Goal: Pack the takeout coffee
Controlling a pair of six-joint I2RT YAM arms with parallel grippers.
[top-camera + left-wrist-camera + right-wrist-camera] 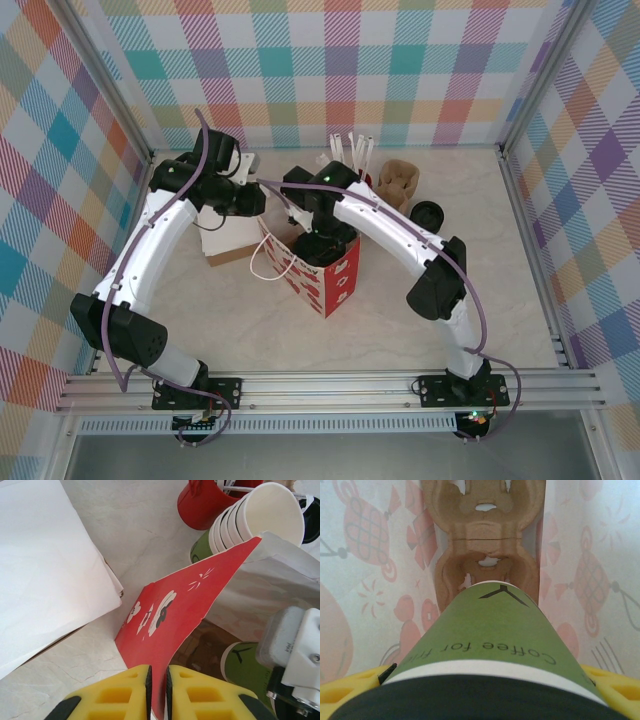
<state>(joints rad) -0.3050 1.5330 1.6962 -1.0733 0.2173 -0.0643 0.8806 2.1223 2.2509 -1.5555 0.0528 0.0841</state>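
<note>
Right wrist view, bottom middle: right gripper (480, 700) hugs the green coffee cup (490, 645) inside the red bag (600, 580), above a cardboard tray (487, 535); left gripper (157, 692) pinches the bag's edge, likely holding it open.

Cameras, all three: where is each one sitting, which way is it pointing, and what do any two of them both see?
Top external: high behind the robot, looking down at the table; left arm, right arm and bases show.
Left wrist: looks down along the left gripper, shut on the red bag edge.
Right wrist: looks down inside the bag, along the green cup in the right gripper, toward a cardboard carrier.
Shared: both wrist views show the green cup.
</note>
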